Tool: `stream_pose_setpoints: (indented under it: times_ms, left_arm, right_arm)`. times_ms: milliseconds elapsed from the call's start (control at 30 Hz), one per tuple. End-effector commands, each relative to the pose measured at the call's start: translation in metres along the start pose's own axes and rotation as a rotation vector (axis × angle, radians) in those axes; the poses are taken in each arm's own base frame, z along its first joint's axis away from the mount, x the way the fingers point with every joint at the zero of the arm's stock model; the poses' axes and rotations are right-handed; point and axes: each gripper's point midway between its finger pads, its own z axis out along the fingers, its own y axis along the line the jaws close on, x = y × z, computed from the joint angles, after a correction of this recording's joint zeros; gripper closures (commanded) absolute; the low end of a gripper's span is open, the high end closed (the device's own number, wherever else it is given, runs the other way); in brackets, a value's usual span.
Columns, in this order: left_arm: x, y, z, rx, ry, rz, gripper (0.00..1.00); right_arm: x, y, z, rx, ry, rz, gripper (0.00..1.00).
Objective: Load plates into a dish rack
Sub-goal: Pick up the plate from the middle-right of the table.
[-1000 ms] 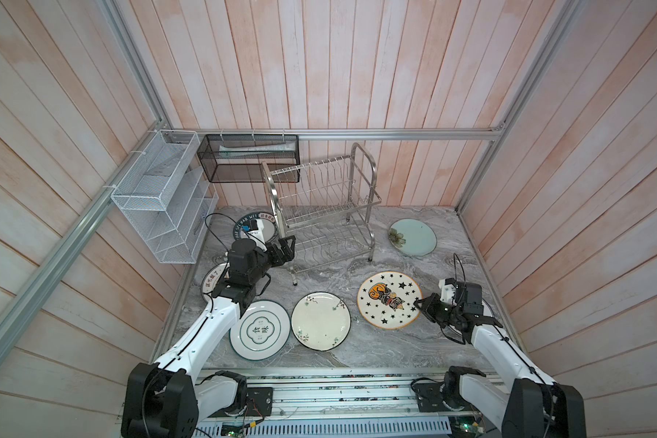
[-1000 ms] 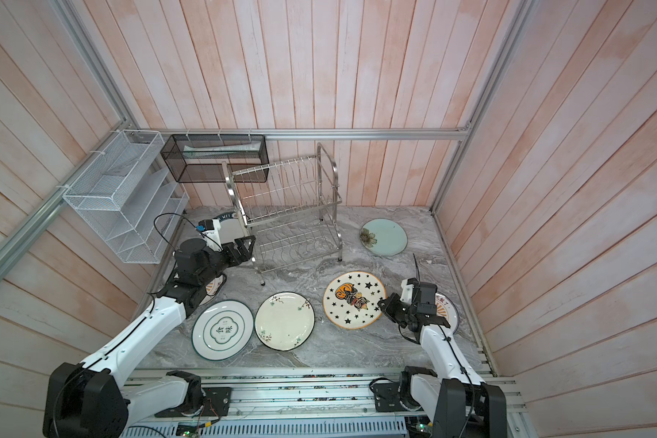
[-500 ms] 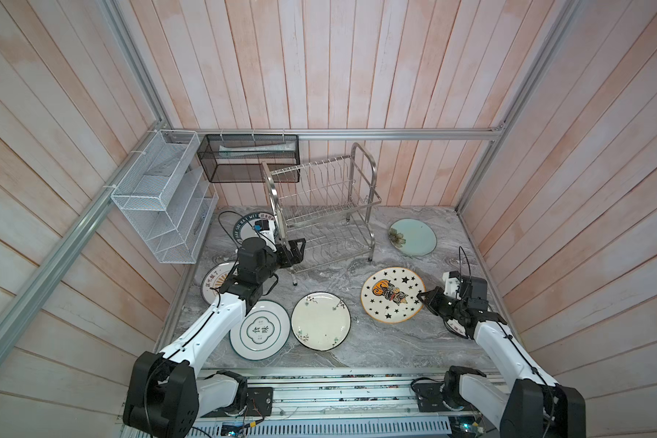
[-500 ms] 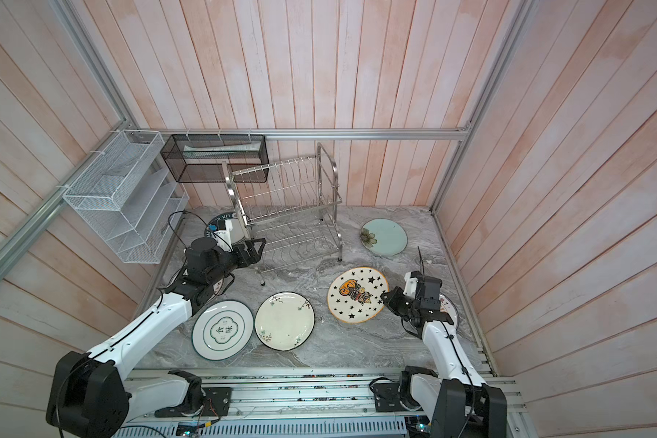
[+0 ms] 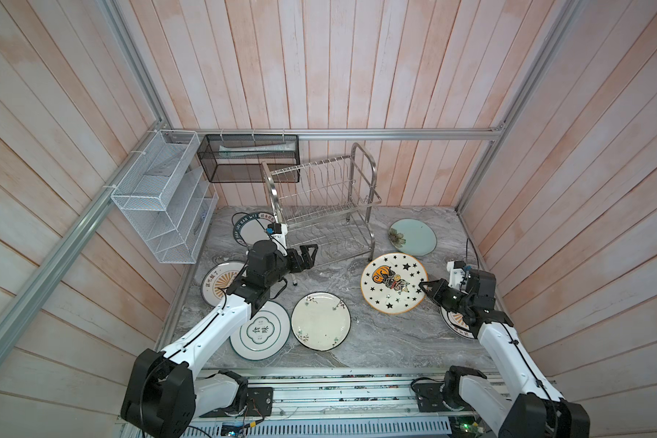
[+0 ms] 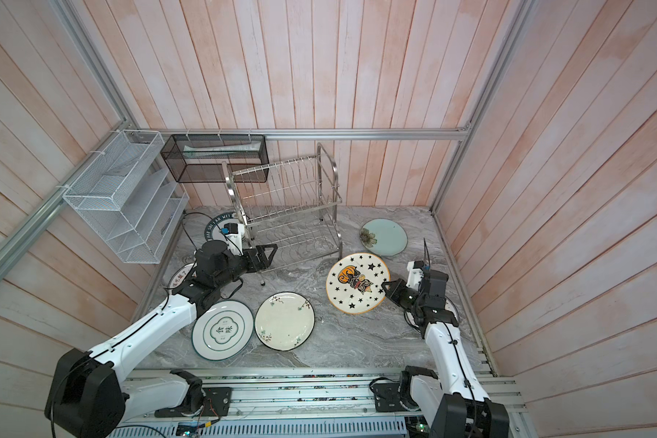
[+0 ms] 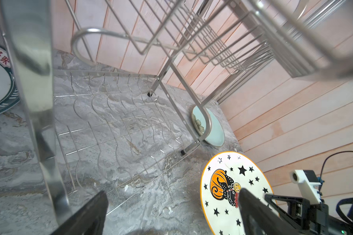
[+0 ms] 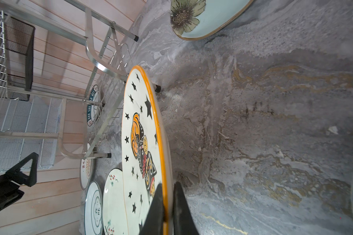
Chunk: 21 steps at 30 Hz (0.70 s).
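My right gripper (image 5: 425, 288) (image 8: 167, 185) is shut on the rim of the orange-rimmed star plate (image 5: 393, 282) (image 8: 139, 132), holding it raised and tilted off the marble top. In both top views the steel dish rack (image 5: 319, 197) (image 6: 285, 197) stands empty at the back. My left gripper (image 5: 308, 254) (image 7: 172, 193) hangs open at the rack's lower front edge, holding nothing. Other plates lie flat: a pale blue one (image 5: 412, 237), a cream blossom one (image 5: 321, 320), a green-ringed one (image 5: 264, 333), a sunburst one (image 5: 217, 282), and one to the left of the rack (image 5: 249, 231).
A white mesh shelf unit (image 5: 164, 204) hangs on the left wall and a black mesh basket (image 5: 249, 159) on the back wall. Another plate (image 5: 456, 322) lies partly under my right arm. Wooden walls close in on three sides.
The right gripper has lifted the star plate's near edge and tilted it up, shifting it slightly toward the rack. The left arm has moved right along the rack's front.
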Motion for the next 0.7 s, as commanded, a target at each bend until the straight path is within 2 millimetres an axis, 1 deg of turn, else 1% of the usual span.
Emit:
stream_pose_setpoints:
  times_ms: [0,167,300,400,667]
  left_arm:
    - [0.016,-0.011,0.008,0.036,0.067,-0.021,0.00]
    - [0.042,-0.030,0.019,0.084,0.142,-0.045,0.00]
    - [0.060,-0.041,0.027,0.113,0.193,-0.058,0.00]
    - [0.068,-0.047,0.030,0.133,0.205,-0.074,0.00]
    - [0.078,-0.071,0.032,0.214,0.212,-0.124,0.01]
  right_arm:
    - [-0.031,0.063,-0.019,-0.222,-0.077,-0.106,1.00]
    - [-0.031,0.075,-0.022,-0.284,-0.071,-0.122,1.00]
    - [-0.029,0.079,-0.024,-0.307,-0.063,-0.137,1.00]
    - [-0.028,0.085,-0.026,-0.335,-0.058,-0.151,1.00]
    - [-0.024,0.094,-0.030,-0.392,-0.044,-0.172,1.00]
